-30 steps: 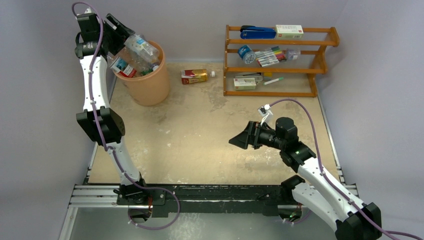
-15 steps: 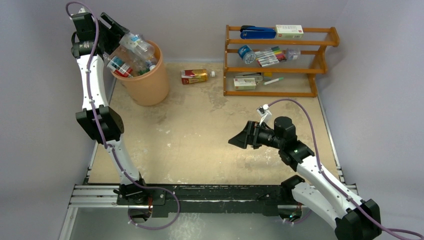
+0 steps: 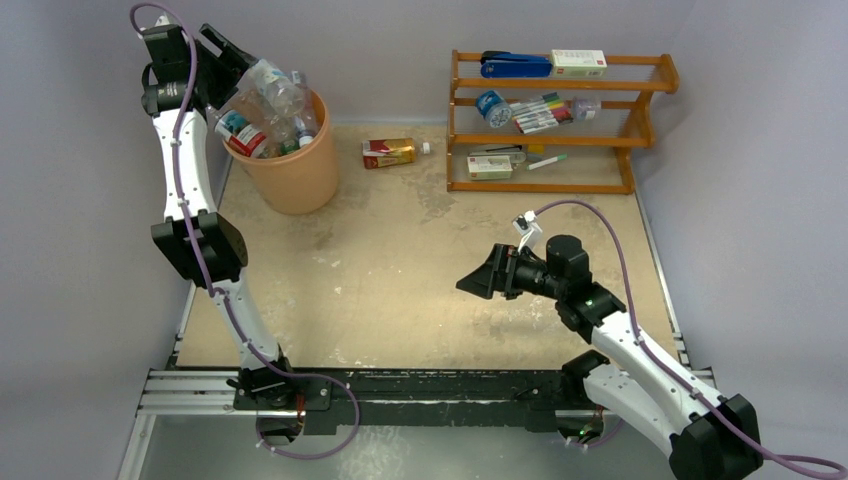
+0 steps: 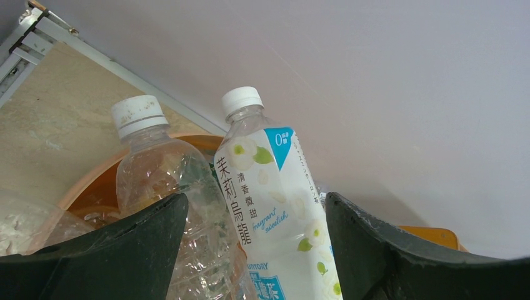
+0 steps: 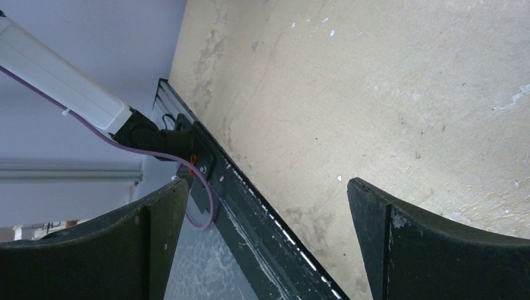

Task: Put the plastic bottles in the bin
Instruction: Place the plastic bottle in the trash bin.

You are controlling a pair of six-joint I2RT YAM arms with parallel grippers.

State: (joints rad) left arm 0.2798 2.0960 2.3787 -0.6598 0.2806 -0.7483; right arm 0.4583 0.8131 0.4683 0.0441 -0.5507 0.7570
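Well, nearest me, low and right of centre, the right claw [image 3: 468, 283] hangs over the bare table [image 3: 400, 260], lying on its side and pointing left. Its jaws are spread wide and there is nothing between them; its wrist view shows tabletop and the rail at the edge.

Further back, at upper centre, a boxy bottle [image 3: 388, 152] in red and gold lies on its side on the table, white cap to the right, between the bin [image 3: 300, 180] and the rack [image 3: 640, 120], touching neither.

The bin stands in the upper left, heaped with bottles [image 3: 262, 128] that stick out above its rim. The left claw [image 3: 236, 62] reaches in at the top of that heap from the left. In its wrist view the jaws stand apart, with a white-labelled bottle [image 4: 275, 206] and a crumpled clear bottle [image 4: 156, 181] side by side between them, caps upward. I cannot tell whether the jaws press on either or merely stand around them.
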